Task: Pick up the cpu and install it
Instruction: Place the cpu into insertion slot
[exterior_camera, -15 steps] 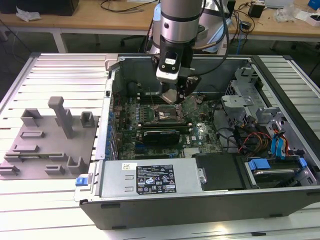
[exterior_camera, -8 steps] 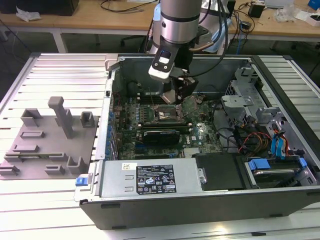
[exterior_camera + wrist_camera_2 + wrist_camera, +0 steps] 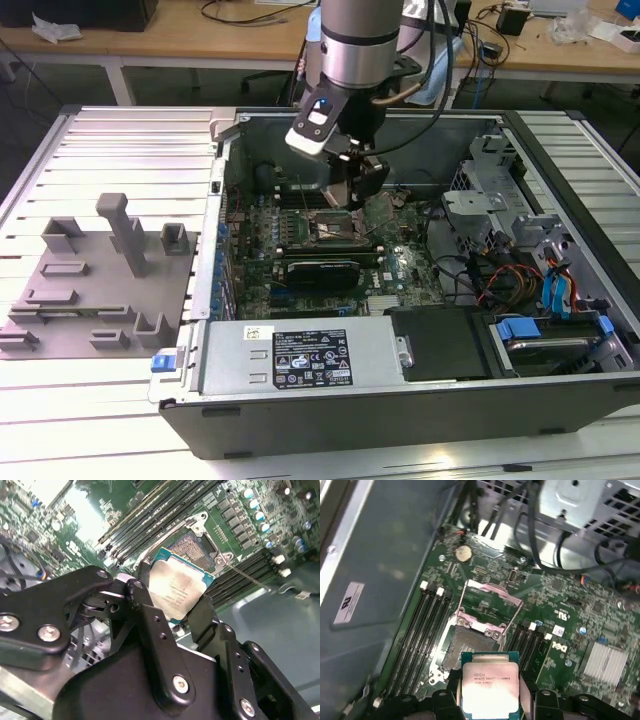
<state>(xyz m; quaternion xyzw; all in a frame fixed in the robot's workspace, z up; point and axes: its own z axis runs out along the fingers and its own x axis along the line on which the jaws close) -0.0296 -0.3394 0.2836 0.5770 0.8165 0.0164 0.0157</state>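
end effector (image 3: 171,602) pinches the cpu (image 3: 490,685) by its edges, close above the open socket (image 3: 465,647). best held level, corners aligned.

The cpu (image 3: 177,587) is topped with smooth, shiny silver metal, and the gripper (image 3: 170,598) is finished in matt black with bright metal screws. The motherboard (image 3: 565,605) is coated in glossy green, its socket frame (image 3: 479,623) left as bare polished metal. The case (image 3: 400,412) is made of dull grey sheet metal, the holder plate (image 3: 100,292) of matt grey plastic.
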